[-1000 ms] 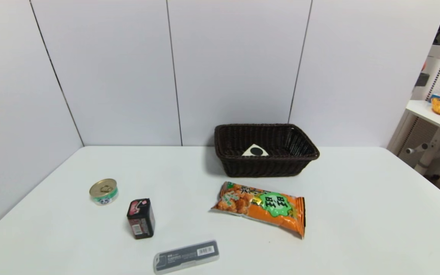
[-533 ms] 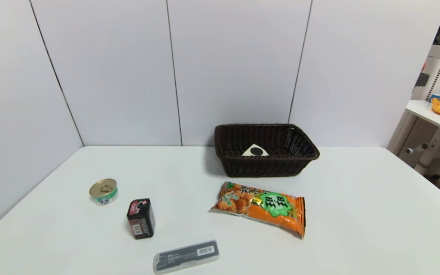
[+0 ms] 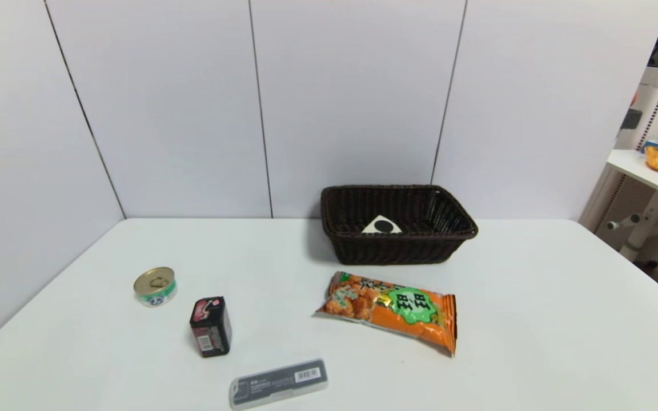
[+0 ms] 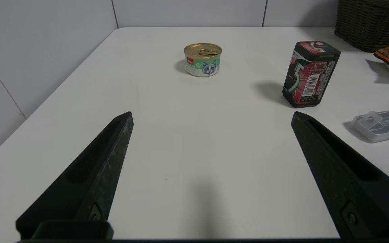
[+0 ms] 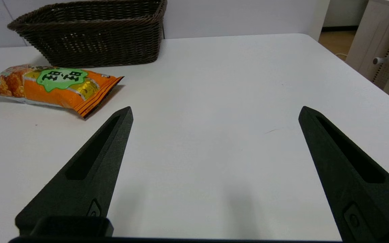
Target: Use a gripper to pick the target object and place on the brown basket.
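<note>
- The cake wedge [image 3: 381, 225] already lies inside the brown basket [image 3: 460, 214], tipped so that only its white base with the black dot faces me; the near wall hides the icing and sides.
- By my judgement the placing is done, and nothing remains but to hold off.
- The basket sits at the far edge of the desk [image 3: 563, 319], about midway along it and a little toward my right, against the wall.
- If I had to lift the wedge again, I judge it light and fairly stiff, a small toy, with a smooth base that could slip under pointed tips.
- I would pinch it across the two slanted sides near the wide end, not by the narrow point, and come straight down past the rim.
- Just in front of the basket lies an orange snack bag [image 3: 389, 308], near the desk's middle.
- Toward the left edge stands a gold-lidded tin [image 3: 155, 286], and beside it, nearer me, a small dark box [image 3: 210, 326] with a pink label.
- At the near edge lies a flat grey case [image 3: 279, 382].
- My left gripper [image 4: 211, 116] hangs low over the near left part of the desk, fingers spread wide and holding nothing.
- My right gripper [image 5: 214, 111] hangs low over the near right part, also spread wide and holding nothing; neither arm shows from the head.
</note>
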Robot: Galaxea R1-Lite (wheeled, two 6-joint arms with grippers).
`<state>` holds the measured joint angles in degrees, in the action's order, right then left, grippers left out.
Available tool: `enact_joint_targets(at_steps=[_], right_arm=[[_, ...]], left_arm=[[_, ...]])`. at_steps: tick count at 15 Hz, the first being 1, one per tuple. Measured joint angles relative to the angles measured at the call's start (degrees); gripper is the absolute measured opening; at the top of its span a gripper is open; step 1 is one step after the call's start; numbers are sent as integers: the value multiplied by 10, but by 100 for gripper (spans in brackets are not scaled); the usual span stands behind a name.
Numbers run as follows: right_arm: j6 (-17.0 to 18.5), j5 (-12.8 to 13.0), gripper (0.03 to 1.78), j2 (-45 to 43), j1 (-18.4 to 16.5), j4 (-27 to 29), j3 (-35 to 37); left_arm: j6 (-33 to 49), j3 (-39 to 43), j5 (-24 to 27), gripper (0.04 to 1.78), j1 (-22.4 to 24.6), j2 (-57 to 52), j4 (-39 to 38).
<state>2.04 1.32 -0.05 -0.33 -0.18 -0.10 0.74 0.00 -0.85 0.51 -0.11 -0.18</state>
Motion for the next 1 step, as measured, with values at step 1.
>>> enact_joint_targets(at_steps=[1], right_arm=[[1,0,169,0,0,0,0]], left_arm=[[0,0,0,169,0,0,0]])
